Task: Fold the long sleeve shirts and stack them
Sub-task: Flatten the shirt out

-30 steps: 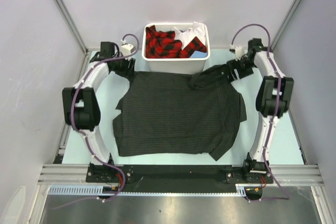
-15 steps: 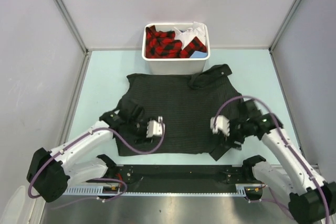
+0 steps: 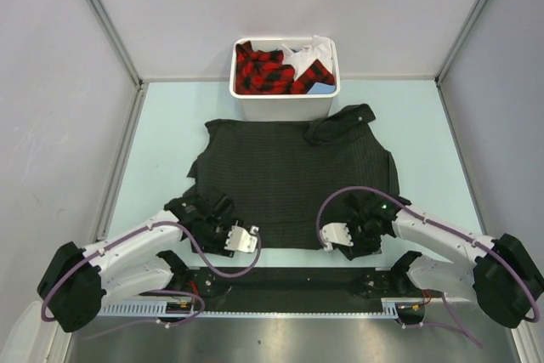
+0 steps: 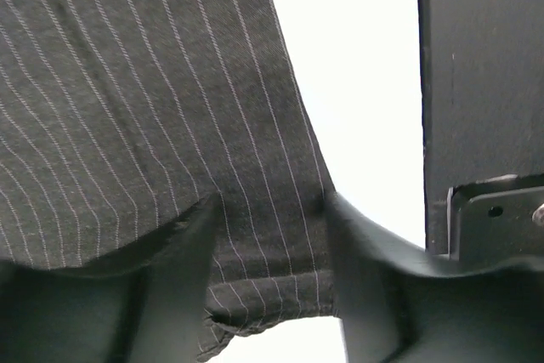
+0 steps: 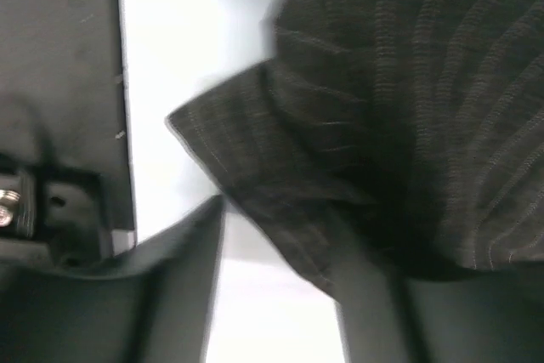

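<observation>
the black pinstriped shirt lay spread on the table; the left gripper and right gripper stood part open astride its near hem, gripping nothing yet; a clean fold needed both to bite deep, close together and lift evenly.

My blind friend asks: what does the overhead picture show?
A black pinstriped shirt lies spread on a pale table, the left gripper and right gripper at its near edge. Behind it, a white bin holds red checked clothes.

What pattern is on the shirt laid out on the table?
The shirt is charcoal with fine pale pinstripes, clearest in the left wrist view.
</observation>
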Controlling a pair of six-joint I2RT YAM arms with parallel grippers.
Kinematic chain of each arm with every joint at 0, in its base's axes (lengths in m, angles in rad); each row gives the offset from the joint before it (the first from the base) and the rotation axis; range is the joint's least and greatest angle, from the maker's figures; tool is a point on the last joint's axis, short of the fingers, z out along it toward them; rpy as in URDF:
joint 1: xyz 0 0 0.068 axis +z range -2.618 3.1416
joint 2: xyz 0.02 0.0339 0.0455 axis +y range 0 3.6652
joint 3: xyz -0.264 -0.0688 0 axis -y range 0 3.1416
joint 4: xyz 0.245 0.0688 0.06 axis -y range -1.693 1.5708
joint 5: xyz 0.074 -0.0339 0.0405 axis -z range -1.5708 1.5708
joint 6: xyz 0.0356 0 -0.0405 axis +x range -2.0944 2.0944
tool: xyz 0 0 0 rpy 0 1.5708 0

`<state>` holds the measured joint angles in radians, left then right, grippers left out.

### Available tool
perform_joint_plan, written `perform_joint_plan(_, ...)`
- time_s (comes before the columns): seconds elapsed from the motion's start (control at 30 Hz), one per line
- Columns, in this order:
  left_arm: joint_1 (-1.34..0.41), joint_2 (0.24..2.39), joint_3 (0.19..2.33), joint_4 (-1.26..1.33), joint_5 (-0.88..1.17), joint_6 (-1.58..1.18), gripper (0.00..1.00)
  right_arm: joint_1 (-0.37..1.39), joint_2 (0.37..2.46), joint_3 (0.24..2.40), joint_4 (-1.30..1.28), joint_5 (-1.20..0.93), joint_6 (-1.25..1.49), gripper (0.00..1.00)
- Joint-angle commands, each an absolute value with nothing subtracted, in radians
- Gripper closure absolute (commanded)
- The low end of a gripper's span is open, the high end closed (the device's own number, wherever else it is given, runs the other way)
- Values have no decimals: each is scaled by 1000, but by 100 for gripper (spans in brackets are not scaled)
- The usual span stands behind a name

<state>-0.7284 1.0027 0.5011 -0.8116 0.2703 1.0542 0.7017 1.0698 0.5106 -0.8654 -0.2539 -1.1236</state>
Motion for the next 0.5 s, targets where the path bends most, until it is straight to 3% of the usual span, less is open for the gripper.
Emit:
perform_joint_plan(0.0,-732,974,480,-825,249,1120,58,712,1112,512,-689,-135,-1042,55)
perform_joint_plan(0.03,-733,965,479,-824,245,1115,65,710,1094,520,-692,-135,-1031,61)
perform_joint_plan(0.1,-727,953,491,-827,242,1092,87,710,1062,546,-716,-141,-999,90)
perform_joint_plan(0.13,-721,945,500,-839,251,1091,94,709,1011,554,-725,-141,-991,100)
perform_joint_plan(0.17,-703,927,530,-853,264,1085,100,703,985,564,-741,-158,-989,100)
perform_joint_plan(0.33,-537,937,713,-934,363,1109,100,527,922,769,-862,-282,-1020,100)
perform_joint_plan(0.47,-330,1136,967,-902,434,1053,100,298,1121,989,-861,-446,-1071,100)
